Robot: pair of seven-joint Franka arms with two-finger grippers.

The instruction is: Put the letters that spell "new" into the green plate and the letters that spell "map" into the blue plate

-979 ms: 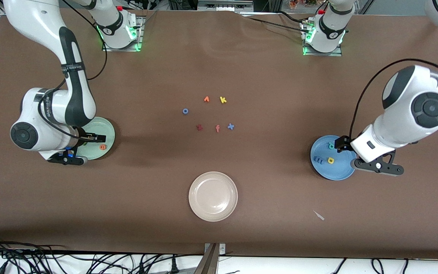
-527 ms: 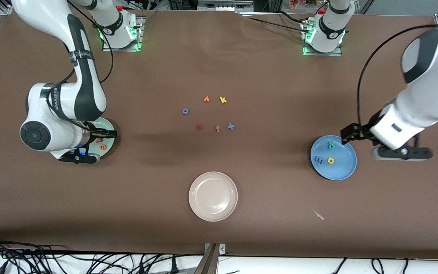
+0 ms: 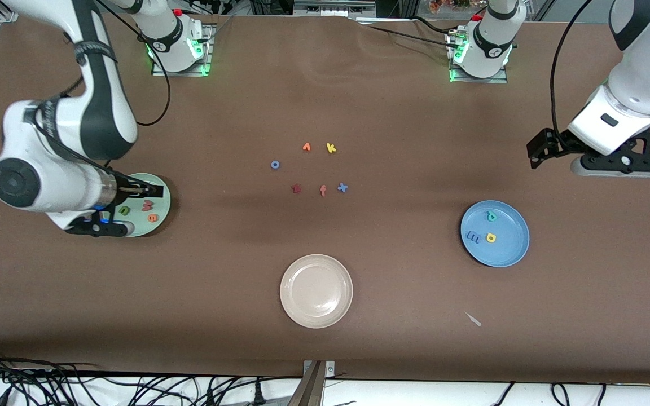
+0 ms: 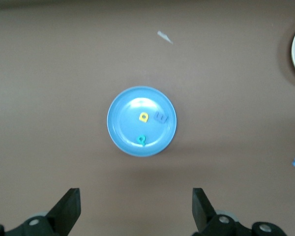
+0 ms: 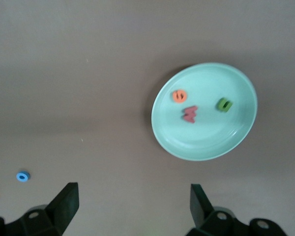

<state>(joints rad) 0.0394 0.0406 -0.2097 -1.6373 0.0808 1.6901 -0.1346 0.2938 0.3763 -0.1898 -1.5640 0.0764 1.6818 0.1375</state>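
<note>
The green plate lies toward the right arm's end of the table. It holds the green n, the salmon-red w and the orange e. My right gripper hangs open and empty over its edge; the right wrist view shows the plate past the right gripper. The blue plate holds the teal p, the blue m and the yellow a. My left gripper hovers open and empty over bare table beside it, with the plate ahead of the left gripper.
Mid-table lie loose letters: an orange one, yellow k, blue o, dark red z, salmon f, blue x. An empty beige plate sits nearer the camera, a pale scrap beside it.
Both arms have risen off their plates. The left gripper drew away from the blue plate toward the bases. The right arm lifted, uncovering the n and w.
</note>
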